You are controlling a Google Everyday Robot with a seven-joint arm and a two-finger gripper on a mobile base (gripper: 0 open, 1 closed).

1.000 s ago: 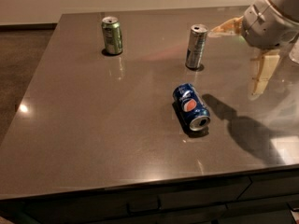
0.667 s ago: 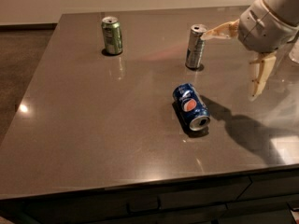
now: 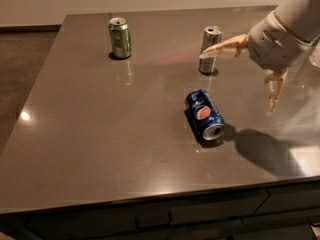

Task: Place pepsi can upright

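Note:
The pepsi can (image 3: 205, 114), dark blue with a round red-white-blue logo, lies on its side near the middle of the grey table (image 3: 100, 124), its open silver end facing front right. My gripper (image 3: 239, 79) hangs above the table to the right of the can and a little behind it. It is open and empty, with one tan finger (image 3: 222, 47) reaching left in front of the silver can and the other finger (image 3: 274, 91) pointing down.
A green can (image 3: 120, 37) stands upright at the back left. A slim silver can (image 3: 210, 50) stands upright at the back, just behind my gripper's upper finger. The table's front edge runs along the bottom, with drawers below.
My gripper and arm have shifted left and slightly toward the front, closer to the pepsi can. The cans have not moved.

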